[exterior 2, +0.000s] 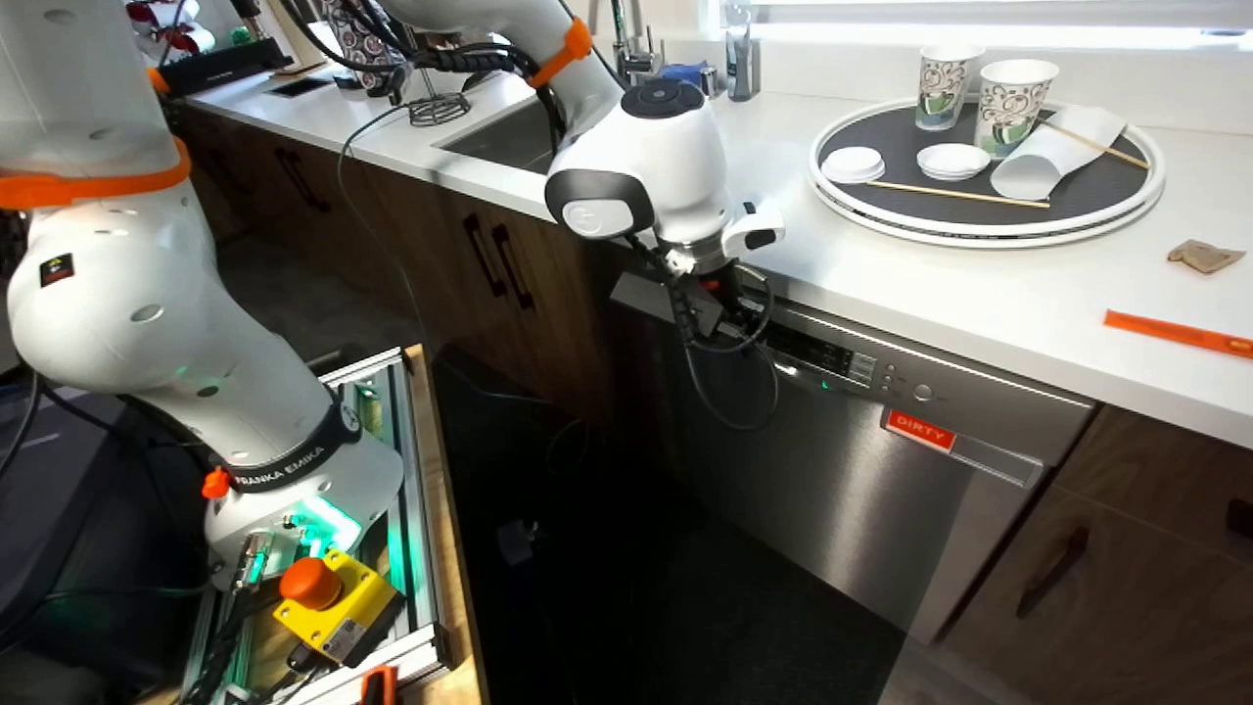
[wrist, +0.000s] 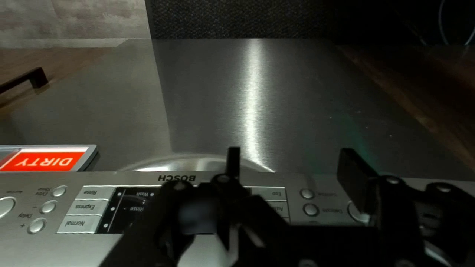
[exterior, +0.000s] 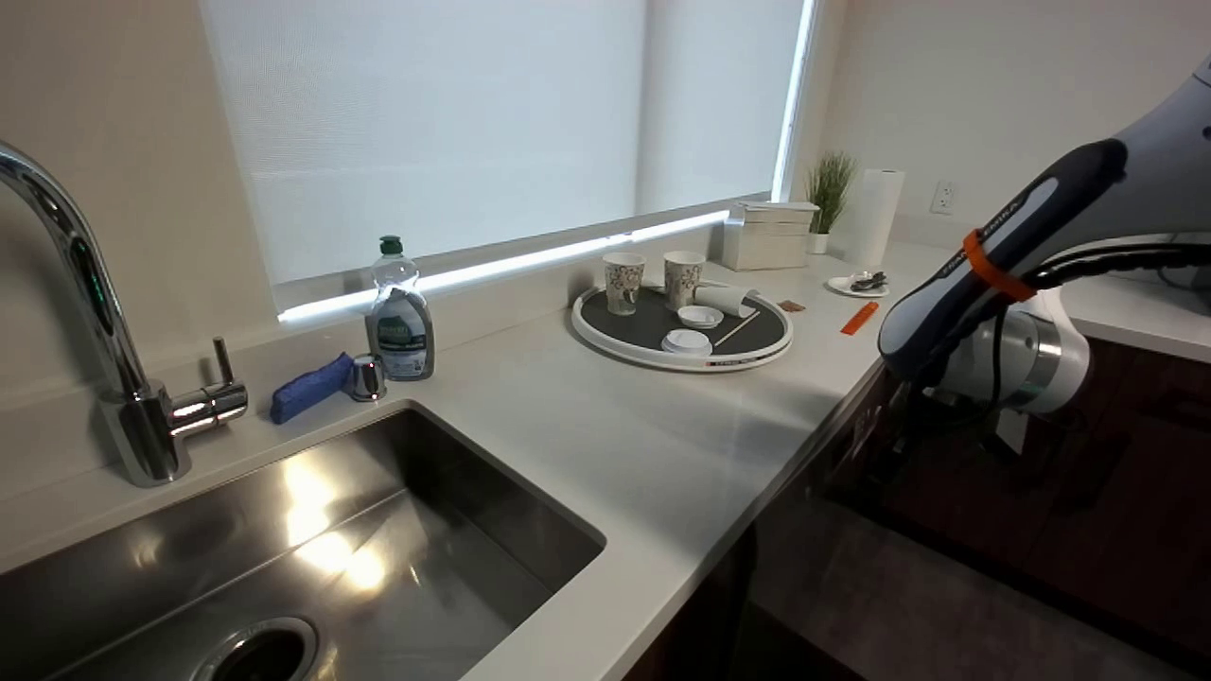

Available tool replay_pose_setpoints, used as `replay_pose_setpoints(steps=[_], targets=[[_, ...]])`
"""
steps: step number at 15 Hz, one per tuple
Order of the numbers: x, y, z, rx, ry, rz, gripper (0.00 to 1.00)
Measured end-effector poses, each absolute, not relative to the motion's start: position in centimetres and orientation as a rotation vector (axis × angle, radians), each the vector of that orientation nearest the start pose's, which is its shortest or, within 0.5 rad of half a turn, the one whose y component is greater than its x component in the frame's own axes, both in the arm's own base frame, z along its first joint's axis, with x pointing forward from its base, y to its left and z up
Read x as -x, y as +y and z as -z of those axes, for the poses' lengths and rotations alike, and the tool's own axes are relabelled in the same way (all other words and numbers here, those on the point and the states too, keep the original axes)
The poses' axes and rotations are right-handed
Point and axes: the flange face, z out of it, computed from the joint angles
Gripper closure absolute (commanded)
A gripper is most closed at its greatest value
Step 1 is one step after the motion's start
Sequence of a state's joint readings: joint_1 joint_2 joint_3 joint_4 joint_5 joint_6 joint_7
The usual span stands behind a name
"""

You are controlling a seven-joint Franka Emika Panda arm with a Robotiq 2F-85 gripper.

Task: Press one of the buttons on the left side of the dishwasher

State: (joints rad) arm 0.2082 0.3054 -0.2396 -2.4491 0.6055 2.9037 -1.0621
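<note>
The dishwasher (exterior 2: 803, 470) is a brushed steel unit under the counter, with a control strip along its top. The wrist view stands upside down and shows the dishwasher front (wrist: 207, 111). The left-side buttons show right of centre there: an upper small round button (wrist: 307, 193), a lower small round button (wrist: 310, 210) and a larger round button (wrist: 357, 213) partly behind a finger. My gripper (wrist: 291, 155) is open and empty, its fingers on either side of the small buttons in the picture. In an exterior view the gripper (exterior 2: 729, 308) hangs before the strip's left part. Contact cannot be told.
A red DIRTY sign (exterior 2: 920, 431) is on the dishwasher. The countertop edge (exterior 2: 930, 333) juts above the strip. A round tray (exterior 2: 979, 233) with cups and lids stands on the counter. A cable (exterior 2: 729, 426) loops below the gripper. A sink (exterior: 416, 530) lies further along.
</note>
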Motion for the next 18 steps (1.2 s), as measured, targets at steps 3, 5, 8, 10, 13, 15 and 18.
replay_pose_setpoints(steps=[3,5,8,10,13,15,18], targets=[[-48.8,-4.7,-20.3,3.054,-0.759,0.287,0.0],[-48.8,-4.3,-21.1,3.076,-0.766,0.282,0.0],[-48.9,-3.8,-22.5,3.101,-0.752,0.3,0.0],[-49.0,-3.5,-23.4,3.109,-0.733,0.308,0.0],[-49.0,-3.0,-24.6,3.106,-0.7,0.304,0.0],[-48.9,-2.7,-25.3,3.101,-0.686,0.292,0.0],[-48.7,-2.5,-25.9,3.1,-0.663,0.265,0.0]])
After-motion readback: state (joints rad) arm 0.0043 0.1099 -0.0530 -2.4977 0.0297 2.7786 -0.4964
